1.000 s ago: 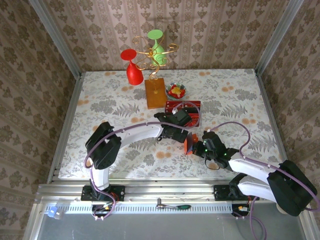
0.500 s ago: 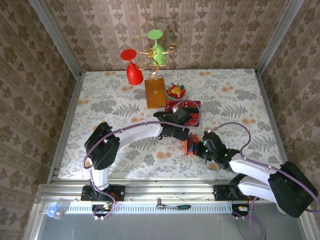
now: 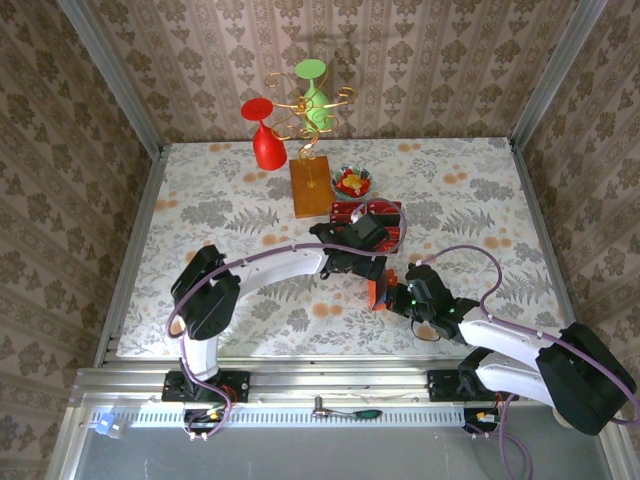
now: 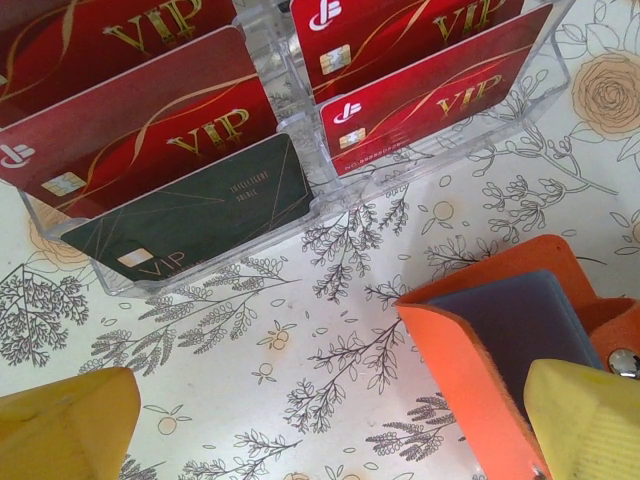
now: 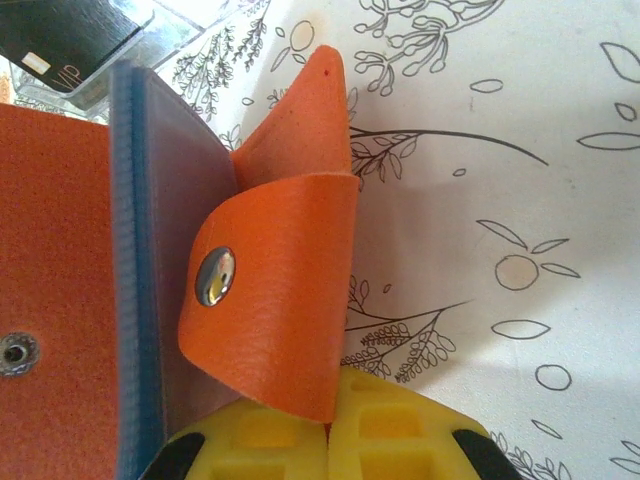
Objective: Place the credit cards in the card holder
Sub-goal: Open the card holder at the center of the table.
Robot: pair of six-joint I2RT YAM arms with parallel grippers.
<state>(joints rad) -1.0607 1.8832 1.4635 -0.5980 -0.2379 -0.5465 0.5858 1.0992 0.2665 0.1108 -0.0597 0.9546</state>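
Note:
The credit cards [image 4: 150,120] are red with gold VIP lettering, plus some dark cards [image 4: 200,215]. They stand in rows in a clear rack [image 3: 396,222] at mid-table. The card holder [image 5: 60,250] is an orange folding case lying open just in front of the rack, with blue-grey sleeves [image 4: 515,320] showing. My right gripper [image 5: 330,435] is shut on its snap flap [image 5: 285,290], and from above it sits at the case's right side [image 3: 393,297]. My left gripper [image 4: 330,440] hovers open between rack and case; its yellow fingertips [image 4: 60,430] hold nothing.
At the back stand a brown wooden block [image 3: 310,188] with a gold wire stand, a red glass [image 3: 266,142], a green glass [image 3: 313,92] and a bowl of candies [image 3: 352,181]. Wallpapered walls close in the table on three sides.
My left gripper has drifted slightly right, toward the rack and the case. The right gripper keeps its hold on the flap in the same place.

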